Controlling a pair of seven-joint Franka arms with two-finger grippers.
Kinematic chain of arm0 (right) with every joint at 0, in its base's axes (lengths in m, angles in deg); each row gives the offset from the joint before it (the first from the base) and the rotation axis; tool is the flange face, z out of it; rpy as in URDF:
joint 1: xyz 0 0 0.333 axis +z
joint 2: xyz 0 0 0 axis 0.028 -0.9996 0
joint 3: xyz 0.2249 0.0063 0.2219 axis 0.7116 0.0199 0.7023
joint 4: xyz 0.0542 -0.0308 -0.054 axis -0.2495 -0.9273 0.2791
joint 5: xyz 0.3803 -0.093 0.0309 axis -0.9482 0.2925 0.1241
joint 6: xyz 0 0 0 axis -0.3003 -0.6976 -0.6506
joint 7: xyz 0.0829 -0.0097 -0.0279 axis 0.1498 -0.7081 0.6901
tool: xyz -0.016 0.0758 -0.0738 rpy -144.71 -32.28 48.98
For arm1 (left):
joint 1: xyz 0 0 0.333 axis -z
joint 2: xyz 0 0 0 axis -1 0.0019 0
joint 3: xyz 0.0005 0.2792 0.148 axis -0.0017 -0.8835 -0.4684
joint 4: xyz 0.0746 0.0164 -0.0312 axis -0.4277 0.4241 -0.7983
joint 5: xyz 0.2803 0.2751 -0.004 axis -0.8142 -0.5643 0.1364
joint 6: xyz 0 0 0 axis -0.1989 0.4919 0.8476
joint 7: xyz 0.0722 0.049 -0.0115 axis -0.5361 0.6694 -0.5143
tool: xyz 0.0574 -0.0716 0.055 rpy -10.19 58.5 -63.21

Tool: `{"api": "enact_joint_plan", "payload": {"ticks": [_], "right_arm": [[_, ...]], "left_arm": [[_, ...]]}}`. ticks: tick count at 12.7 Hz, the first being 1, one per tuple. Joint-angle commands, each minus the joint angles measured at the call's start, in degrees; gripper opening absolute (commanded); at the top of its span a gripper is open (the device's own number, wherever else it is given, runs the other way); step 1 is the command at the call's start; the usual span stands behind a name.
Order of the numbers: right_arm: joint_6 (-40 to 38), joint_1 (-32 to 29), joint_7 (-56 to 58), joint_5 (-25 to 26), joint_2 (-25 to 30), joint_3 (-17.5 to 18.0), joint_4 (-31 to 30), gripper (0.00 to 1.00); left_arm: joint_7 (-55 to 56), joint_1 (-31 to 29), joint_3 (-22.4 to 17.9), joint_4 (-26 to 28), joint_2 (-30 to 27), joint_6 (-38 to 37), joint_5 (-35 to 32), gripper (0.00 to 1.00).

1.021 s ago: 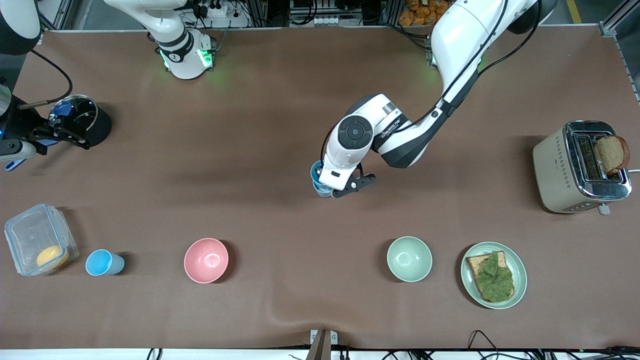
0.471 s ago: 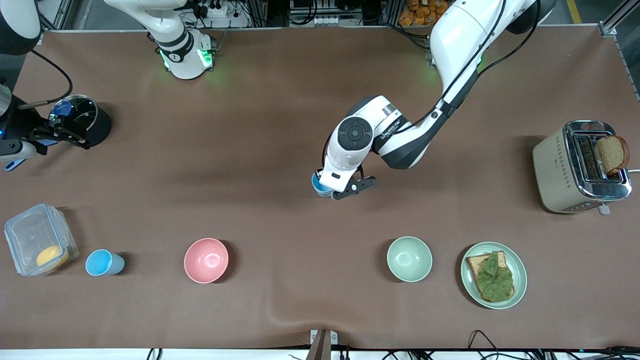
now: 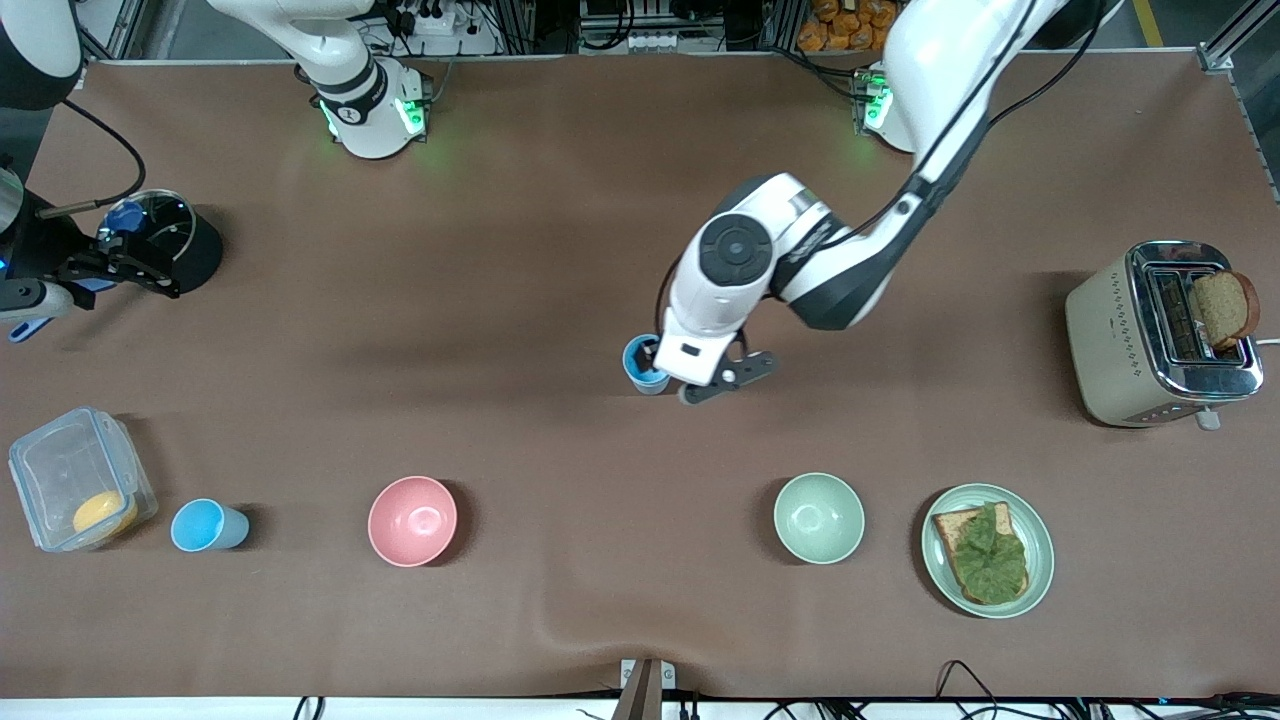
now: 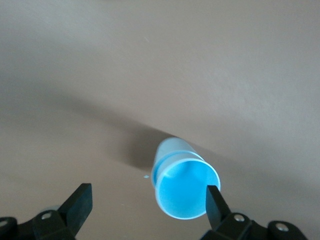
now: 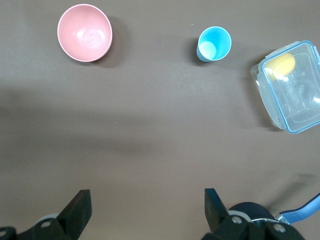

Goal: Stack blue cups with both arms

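- At the right arm's end of the table I saw the right gripper [image 3: 125,262] waiting over a black pot [image 3: 180,250], fingers [image 5: 80,210] spread wide in the right wrist view and holding nothing.
- Nearer the front camera sat a clear lidded container [image 3: 75,475] with something yellow inside, and just beside it a single blue cup [image 3: 205,526], upright and untouched.
- Next along that row stood the pink bowl [image 3: 412,520], well apart from the cup.
- Mid-table I found the stacked blue cups [image 3: 643,365]: the left wrist view showed one cup nested in another [image 4: 182,187], standing upright on the brown mat [image 3: 520,300].
- The left gripper [image 3: 690,385] hung just over and beside that stack, its fingers [image 4: 75,202] fully parted, one on either side of the rim, gripping nothing.
- Farther toward the left arm's end sat the pale green bowl [image 3: 818,517], then a green plate [image 3: 1035,545] carrying toast topped with lettuce [image 3: 985,553].
- Last came the toaster [image 3: 1130,340] with a slice of bread [image 3: 1225,305] sticking out.
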Motion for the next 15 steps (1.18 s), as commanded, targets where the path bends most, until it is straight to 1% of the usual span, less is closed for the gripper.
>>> {"api": "enact_joint_plan", "payload": {"ticks": [1, 3, 4, 6, 8, 10, 12, 13, 15], "right_arm": [[-0.93, -1.09, -0.7, -0.06, -0.51, 1.03, 1.2, 1.0], [-1.01, -1.09, -0.7, -0.15, -0.51, 1.03, 1.2, 1.0], [-1.01, -1.09, -0.7, -0.15, -0.51, 1.03, 1.2, 1.0], [-1.36, -1.09, -0.7, -0.15, -0.51, 1.03, 1.29, 1.0], [-1.37, -1.09, -0.7, -0.15, -0.51, 1.03, 1.29, 1.0], [-1.37, -1.09, -0.7, -0.15, -0.51, 1.03, 1.29, 1.0], [-1.37, -1.09, -0.7, -0.15, -0.51, 1.03, 1.29, 1.0], [-1.37, -1.09, -0.7, -0.15, -0.51, 1.03, 1.29, 1.0], [-1.37, -1.09, -0.7, -0.15, -0.51, 1.03, 1.29, 1.0]], "left_arm": [[-0.36, -2.33, 0.21, 1.51, -6.1, -6.31, -0.33, 1.0], [-1.67, -5.66, 0.47, 1.6, -9.09, -11.24, -0.16, 1.0], [-3.34, -7.51, 0.82, 1.6, -11.02, -12.74, 1.32, 1.0], [-11.92, -12.68, 0.82, 1.87, -14.71, -19.22, 4.57, 1.0], [-22.2, -18.57, 0.82, 1.95, -17.26, -23.72, 6.87, 1.0], [-27.76, -22.53, 0.74, 2.13, -18.85, -25.84, 6.79, 1.0], [-35.83, -26.57, 0.74, 3.53, -21.92, -26.2, 6.87, 1.0], [-39.96, -27.9, 0.74, 4.67, -23.59, -26.55, 6.87, 1.0], [-45.26, -30.19, 0.82, 4.68, -25.09, -26.55, 6.96, 1.0]]}}
